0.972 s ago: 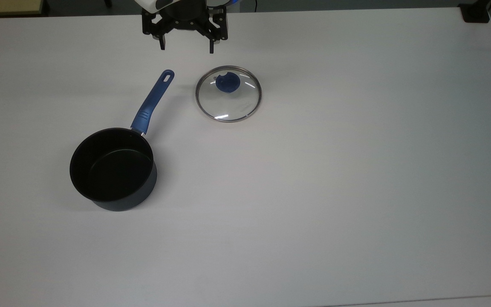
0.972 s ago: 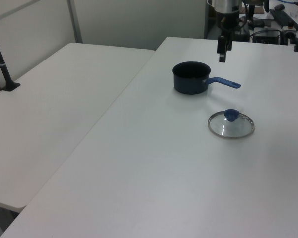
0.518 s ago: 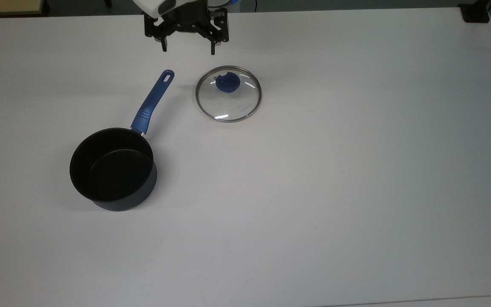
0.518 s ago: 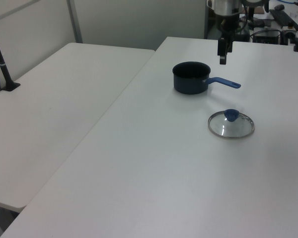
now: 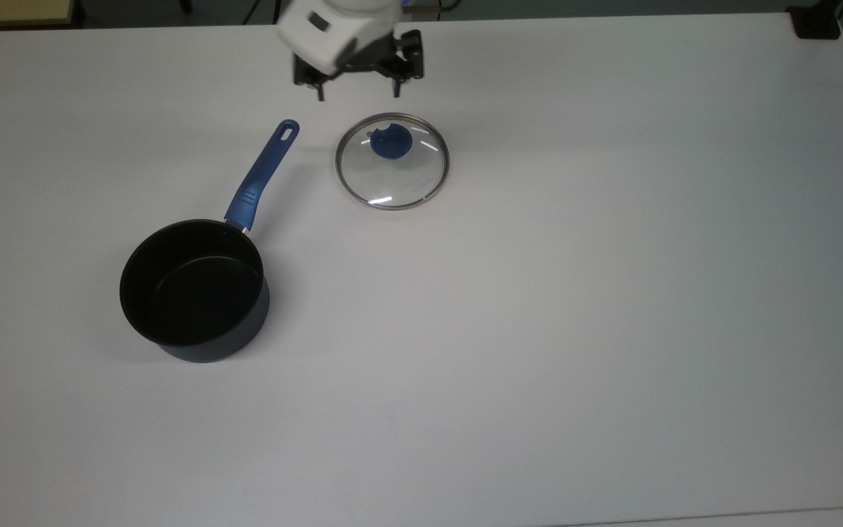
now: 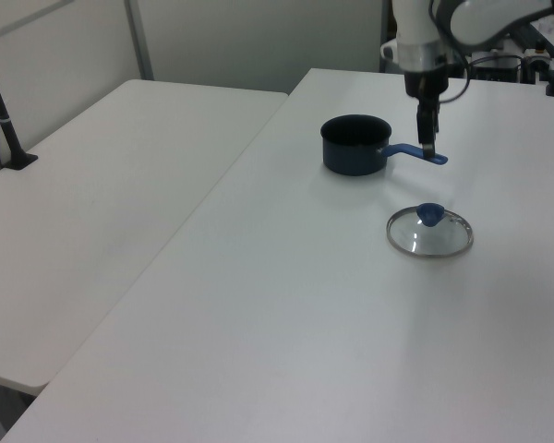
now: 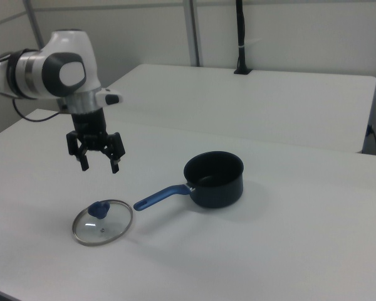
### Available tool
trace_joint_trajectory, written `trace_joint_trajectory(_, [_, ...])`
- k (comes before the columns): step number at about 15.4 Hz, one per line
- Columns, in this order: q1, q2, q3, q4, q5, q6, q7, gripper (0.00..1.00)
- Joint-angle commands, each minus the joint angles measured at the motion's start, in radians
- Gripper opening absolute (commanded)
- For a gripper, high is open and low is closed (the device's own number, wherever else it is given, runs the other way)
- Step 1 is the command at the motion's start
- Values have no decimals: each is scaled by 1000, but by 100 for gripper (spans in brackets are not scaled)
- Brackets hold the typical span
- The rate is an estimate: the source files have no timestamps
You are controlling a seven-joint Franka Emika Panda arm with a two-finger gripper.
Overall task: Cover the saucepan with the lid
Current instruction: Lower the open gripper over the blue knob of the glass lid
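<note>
While the lid [image 5: 392,161] lies flat on the white table [image 5: 612,293], knob uppermost, the gripper [image 5: 358,91] hangs in the air above the table with its fingers spread apart and nothing between them. Taking the lid as landmark: in the top view the gripper sits just beyond the lid's upper edge, slightly toward the top view's left; in the right view the gripper [image 7: 100,167] is raised clear above the lid [image 7: 103,222]. The saucepan [image 5: 195,290] stands upright and open on the table, toward the top view's lower left of the lid and apart from it. Its blue handle [image 5: 261,174] runs toward the lid's left side, the end hole lying near the rim without touching. In the left view, the lid [image 6: 430,232] lies nearer the camera than the saucepan [image 6: 355,144].
</note>
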Motion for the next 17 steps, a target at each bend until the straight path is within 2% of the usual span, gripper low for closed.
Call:
trace_joint_trajectory(1, [34,-9,-5,-82,18,106,-92,100])
trace_joint_trajectory(8, [90,31,-5,-130,9,138,-135,100])
trace_joint_trajectory(11, [97,37,-5,-174,0,183,-139,100])
trace_joint_trajectory(17, [97,123,-5,-182,-20,253,-158,100])
